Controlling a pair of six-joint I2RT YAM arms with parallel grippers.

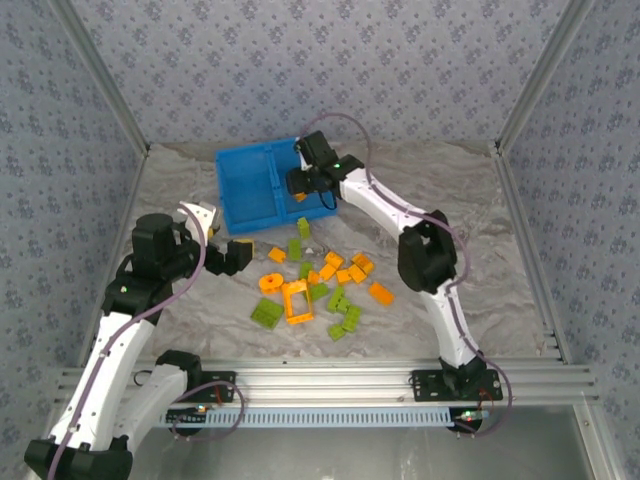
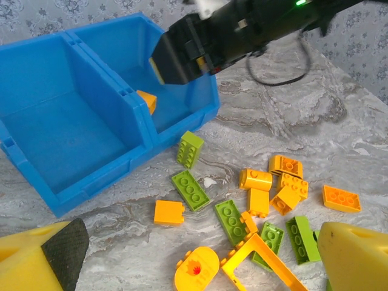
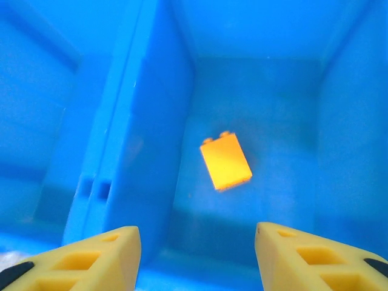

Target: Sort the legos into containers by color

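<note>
Fingers of the right gripper [image 3: 197,262] part open, empty, poised over the right compartment of the blue tray [image 1: 243,190], upper centre of the top view. One orange brick [image 3: 225,161] flat on that compartment's floor, near the centre wall. Left gripper [image 2: 200,267] agape, holding nothing, above loose orange and green legos [image 1: 320,285] scattered mid-frame on the grey cloth [image 1: 470,210], outside the tray.
</note>
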